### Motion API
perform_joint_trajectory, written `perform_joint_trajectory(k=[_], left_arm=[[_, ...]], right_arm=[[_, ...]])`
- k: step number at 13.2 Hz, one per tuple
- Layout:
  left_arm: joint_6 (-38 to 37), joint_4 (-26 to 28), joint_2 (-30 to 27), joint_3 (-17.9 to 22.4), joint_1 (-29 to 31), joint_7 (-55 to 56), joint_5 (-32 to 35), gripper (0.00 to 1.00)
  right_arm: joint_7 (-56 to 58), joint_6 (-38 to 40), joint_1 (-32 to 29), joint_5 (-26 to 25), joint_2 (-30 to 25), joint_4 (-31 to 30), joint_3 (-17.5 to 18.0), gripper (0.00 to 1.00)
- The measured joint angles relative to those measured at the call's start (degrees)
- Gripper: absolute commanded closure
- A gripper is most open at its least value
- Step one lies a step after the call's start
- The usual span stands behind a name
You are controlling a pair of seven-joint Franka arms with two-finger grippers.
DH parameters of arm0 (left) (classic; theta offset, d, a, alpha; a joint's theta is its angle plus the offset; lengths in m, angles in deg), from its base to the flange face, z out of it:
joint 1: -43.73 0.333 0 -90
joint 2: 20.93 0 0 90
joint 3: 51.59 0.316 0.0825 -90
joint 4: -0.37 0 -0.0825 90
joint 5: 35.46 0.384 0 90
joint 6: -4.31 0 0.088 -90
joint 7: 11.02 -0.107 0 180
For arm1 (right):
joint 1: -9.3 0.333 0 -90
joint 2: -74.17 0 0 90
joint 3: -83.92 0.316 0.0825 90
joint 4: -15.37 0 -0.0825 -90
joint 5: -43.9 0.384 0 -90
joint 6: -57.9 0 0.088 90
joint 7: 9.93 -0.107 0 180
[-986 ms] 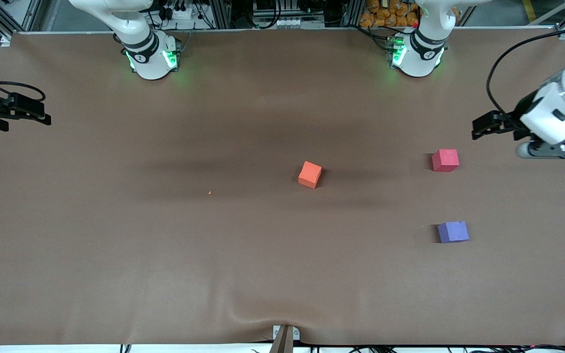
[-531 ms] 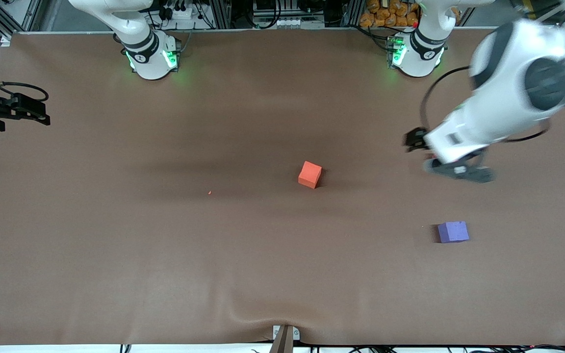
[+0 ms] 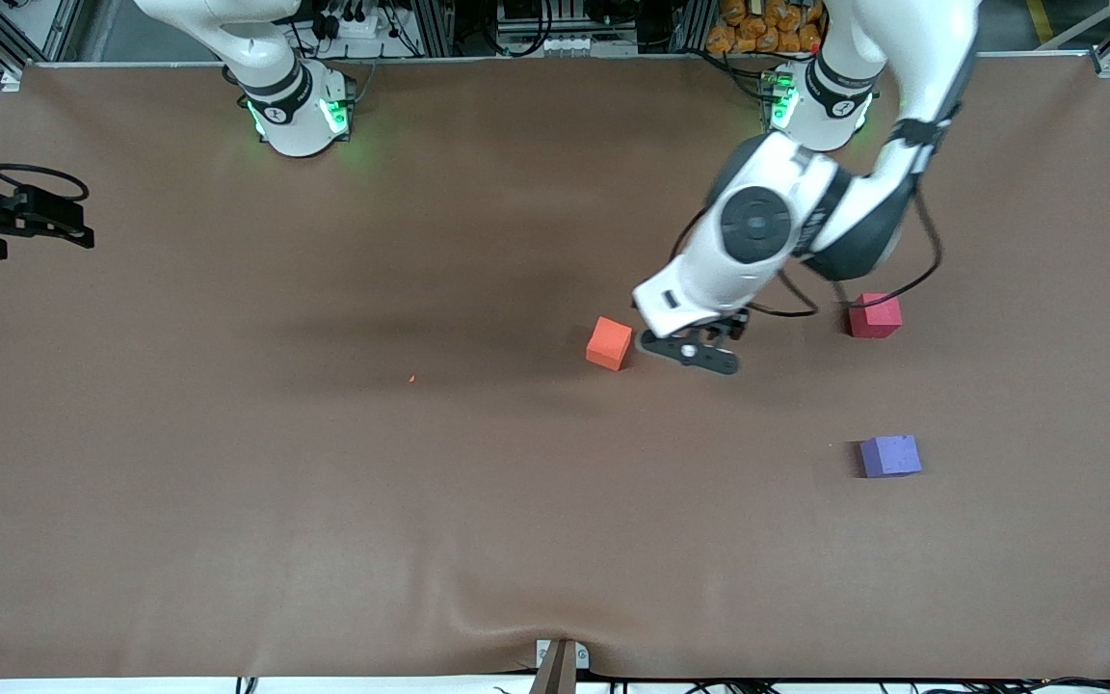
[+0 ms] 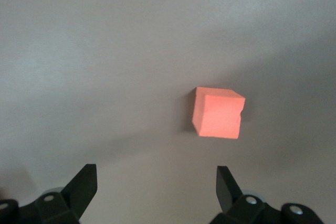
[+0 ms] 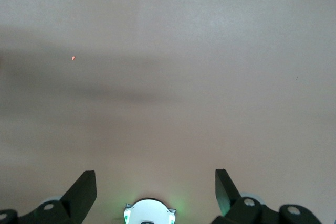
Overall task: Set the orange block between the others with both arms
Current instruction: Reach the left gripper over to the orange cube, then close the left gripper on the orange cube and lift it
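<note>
Brown surface (image 3: 324, 482) lay mostly bare. Orange block (image 3: 609, 343) sat mid-surface; red-pink cube (image 3: 875, 315), partly crossed by cable, at its 3 o'clock; purple-blue cube (image 3: 890, 456) at 4. Left tool (image 4: 156, 186), released, hovered beside the block, fingertips hidden frontally. Right tool (image 5: 155, 183), released, waited at the edge, half cut off.

I see the orange block (image 3: 609, 343) flat on the tabletop (image 3: 324, 482), mid-table. The red-pink cube (image 3: 875, 315) and purple-blue cube (image 3: 890, 456) sit apart toward the left arm's end, purple-blue nearer the camera.
</note>
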Motion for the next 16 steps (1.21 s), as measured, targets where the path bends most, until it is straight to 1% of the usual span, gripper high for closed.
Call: perform_joint_trajectory(k=[3,5,8,11,16], left_arm=[[2.88,-2.17,5.32,0.07,-4.43,6.07,1.52,0.00],[4.59,-4.34,8.79,0.09,-7.39,9.93,4.51,0.00],[5.24,-7.12,12.91,0.18,-8.65,10.70,6.54,0.00],[5.38,-7.63,15.10,0.18,-8.95,10.70,9.73,0.00],[6.81,-7.64,16.25,0.18,-9.86,10.08,9.81,0.00]], right_arm=[[0.01,-0.85,0.02,0.22,0.17,-0.38,-0.21,0.00],[0.01,-1.24,0.02,0.31,0.18,-0.57,-0.21,0.00],[0.01,-1.29,0.05,0.41,0.18,-0.61,-0.21,0.00],[0.01,-1.29,0.06,0.44,0.18,-0.61,-0.20,0.00],[0.01,-1.25,0.06,0.48,0.18,-0.65,-0.20,0.00]])
